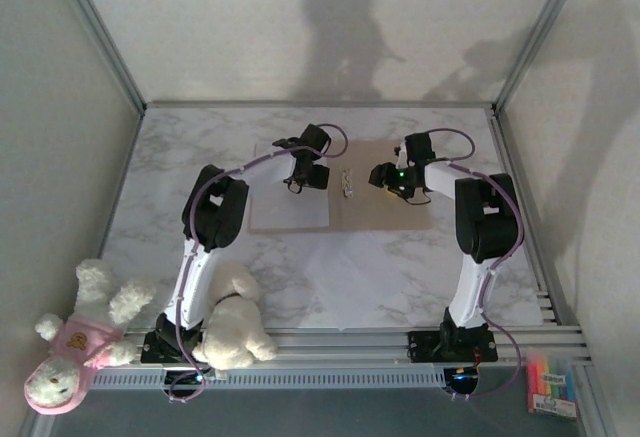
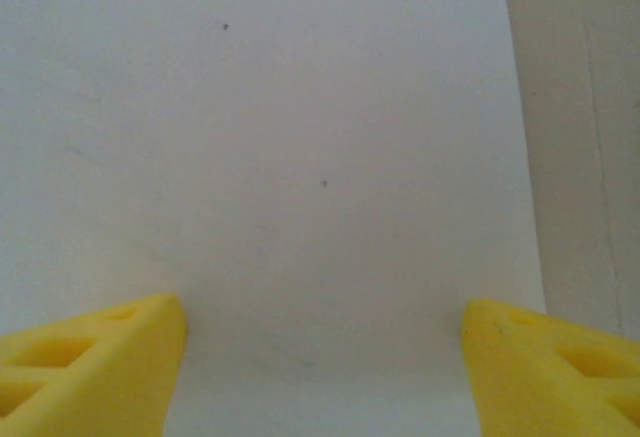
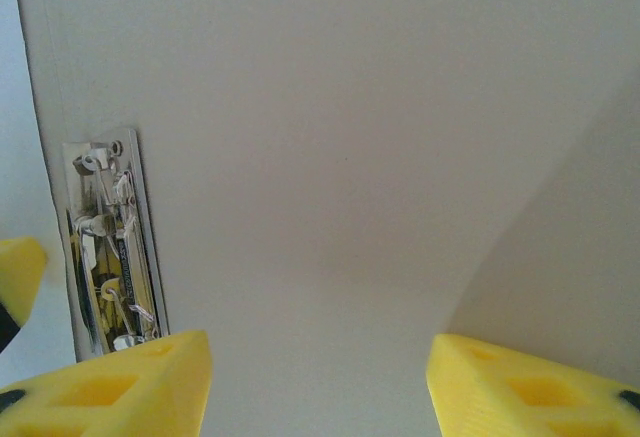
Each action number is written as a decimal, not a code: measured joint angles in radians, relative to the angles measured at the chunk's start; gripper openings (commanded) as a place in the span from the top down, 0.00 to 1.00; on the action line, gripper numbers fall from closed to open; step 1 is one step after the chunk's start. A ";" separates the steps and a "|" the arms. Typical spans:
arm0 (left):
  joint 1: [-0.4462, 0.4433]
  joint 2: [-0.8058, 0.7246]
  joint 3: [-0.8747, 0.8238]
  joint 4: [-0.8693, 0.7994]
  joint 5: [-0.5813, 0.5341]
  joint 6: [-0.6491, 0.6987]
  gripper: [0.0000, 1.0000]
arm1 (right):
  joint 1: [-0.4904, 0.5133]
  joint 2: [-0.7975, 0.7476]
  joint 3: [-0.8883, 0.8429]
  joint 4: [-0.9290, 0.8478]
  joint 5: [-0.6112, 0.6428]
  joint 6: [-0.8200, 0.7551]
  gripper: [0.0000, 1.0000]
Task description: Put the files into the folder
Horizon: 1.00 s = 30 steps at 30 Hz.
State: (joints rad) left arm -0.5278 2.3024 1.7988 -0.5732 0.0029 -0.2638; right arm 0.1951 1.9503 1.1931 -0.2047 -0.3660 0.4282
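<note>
Marble table [image 1: 150, 207] carries the open folder [image 1: 385, 215], with the white files [image 1: 290, 207] lying on its left half beside a metal clip [image 1: 347, 181]. The left end effector [image 1: 303, 183] hangs over the sheets and the right end effector [image 1: 386, 176] over bare cardboard, both with fingers apart and holding nothing. The sheets appear placed; closing the cover seems to remain.

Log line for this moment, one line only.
folder open flat | paper on its left side | left end effector open over paper | right end effector open over bare right side near clip
</note>
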 measured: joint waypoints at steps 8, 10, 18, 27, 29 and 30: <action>0.016 -0.009 -0.017 0.021 0.008 -0.009 0.29 | 0.000 -0.008 -0.019 0.027 0.000 0.018 0.39; 0.016 -0.010 -0.019 0.023 0.010 -0.005 0.29 | 0.000 -0.011 -0.023 0.033 0.002 0.023 0.39; 0.016 -0.018 -0.029 0.028 0.031 0.023 0.26 | 0.000 -0.013 -0.028 0.042 0.008 0.049 0.39; 0.006 -0.026 -0.040 0.042 0.077 0.033 0.24 | 0.000 -0.016 -0.036 0.056 0.011 0.082 0.39; 0.005 -0.031 -0.047 0.050 0.087 0.033 0.24 | 0.000 -0.016 -0.037 0.058 0.012 0.086 0.38; 0.005 -0.032 -0.049 0.051 0.092 0.033 0.24 | 0.000 -0.016 -0.038 0.060 0.012 0.087 0.39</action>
State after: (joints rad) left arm -0.5224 2.2704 1.7500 -0.5220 0.0948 -0.2306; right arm 0.1947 1.9343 1.1553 -0.1448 -0.3538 0.5152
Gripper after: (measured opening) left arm 0.761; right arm 0.613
